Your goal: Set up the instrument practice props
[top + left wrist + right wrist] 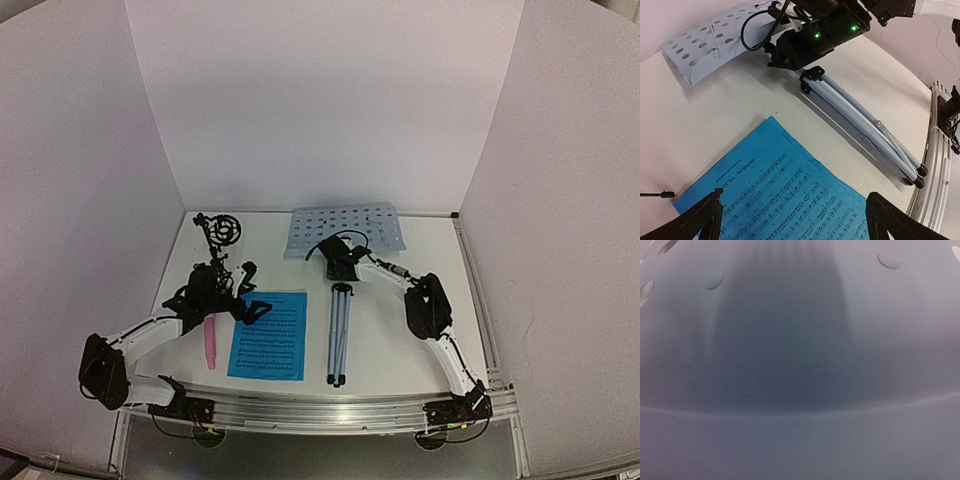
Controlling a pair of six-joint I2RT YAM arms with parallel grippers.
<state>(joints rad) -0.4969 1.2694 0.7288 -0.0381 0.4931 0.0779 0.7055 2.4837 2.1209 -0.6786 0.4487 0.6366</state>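
Visibly wide left pincer (795,196) over sheet music (268,340); right pincer (340,262) at stand (345,228) edge, unclear.

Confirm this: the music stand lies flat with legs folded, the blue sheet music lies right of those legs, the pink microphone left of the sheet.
Wrong in one respect: the sheet music lies left of the folded legs of the music stand, not right, as the top external view shows. The pink microphone does lie left of the sheet.
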